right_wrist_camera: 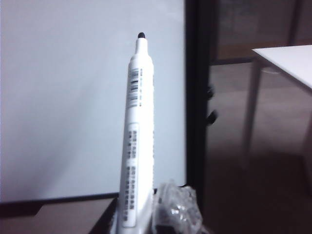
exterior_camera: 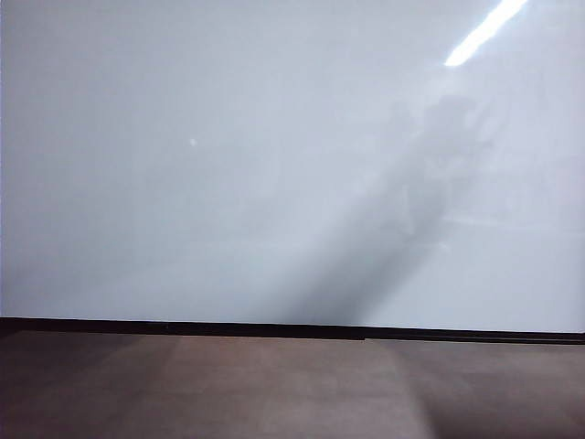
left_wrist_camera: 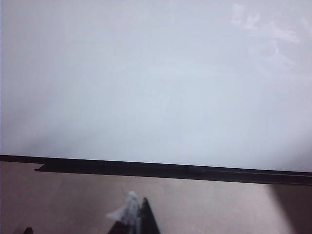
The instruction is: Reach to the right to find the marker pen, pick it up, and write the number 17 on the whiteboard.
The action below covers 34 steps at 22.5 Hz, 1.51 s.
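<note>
Right gripper [right_wrist_camera: 146, 222] pinches a slim white marker [right_wrist_camera: 137, 141], black tip bare.
Glossy whiteboard [exterior_camera: 228, 155] above matte brown floor [exterior_camera: 228, 389]; left gripper [left_wrist_camera: 134, 217] barely visible, state unclear.

One whiteboard [exterior_camera: 228, 165]; one marker pen [right_wrist_camera: 136, 141]; one right claw [right_wrist_camera: 146, 222]; one white table [right_wrist_camera: 287, 61].
</note>
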### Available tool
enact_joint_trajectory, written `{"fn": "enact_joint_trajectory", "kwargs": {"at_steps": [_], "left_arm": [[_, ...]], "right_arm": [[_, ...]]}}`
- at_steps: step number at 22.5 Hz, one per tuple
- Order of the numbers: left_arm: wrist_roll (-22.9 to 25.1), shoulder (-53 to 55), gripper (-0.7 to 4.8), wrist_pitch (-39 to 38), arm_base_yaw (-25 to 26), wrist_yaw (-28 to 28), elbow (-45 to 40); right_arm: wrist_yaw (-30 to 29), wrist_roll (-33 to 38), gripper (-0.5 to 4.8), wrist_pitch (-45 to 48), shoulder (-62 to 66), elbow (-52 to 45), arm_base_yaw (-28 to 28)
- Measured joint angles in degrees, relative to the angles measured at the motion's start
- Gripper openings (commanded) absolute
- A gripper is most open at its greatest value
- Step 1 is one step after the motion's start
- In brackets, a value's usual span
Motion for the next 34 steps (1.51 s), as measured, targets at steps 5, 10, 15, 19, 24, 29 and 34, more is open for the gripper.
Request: {"fn": "enact_joint_trajectory", "kwargs": {"at_steps": [5, 10, 15, 19, 24, 29, 34], "left_arm": [[0.00, 0.00, -0.05, 0.00, 0.00, 0.02, 0.00], [0.00, 0.02, -0.05, 0.00, 0.00, 0.04, 0.00], [0.00, 0.04, -0.05, 0.00, 0.00, 0.07, 0.00], [0.00, 0.04, -0.05, 0.00, 0.00, 0.07, 0.00], [0.00, 0.04, -0.05, 0.00, 0.00, 0.07, 0.00], [0.00, 0.04, -0.05, 0.00, 0.00, 0.07, 0.00], [0.00, 0.04, -0.05, 0.00, 0.00, 0.07, 0.00]], "right_arm": [[-3.54, 1.81, -0.05, 0.50, -12.37, -14.23, -0.59], [-4.70, 3.54, -0.05, 0.70, -15.21, -16.61, -0.50], [-6.08, 2.91, -0.05, 0.70, -15.19, -16.61, -0.35], [-6.40, 2.51, -0.05, 0.72, -15.21, -16.61, -0.35], [-6.43, 0.70, -0.05, 0.74, -15.21, -16.61, -0.35], [-6.43, -0.57, -0.05, 0.74, -15.21, -16.61, -0.35], [-6.43, -0.70, -0.05, 0.74, -15.21, -16.61, -0.35]]}}
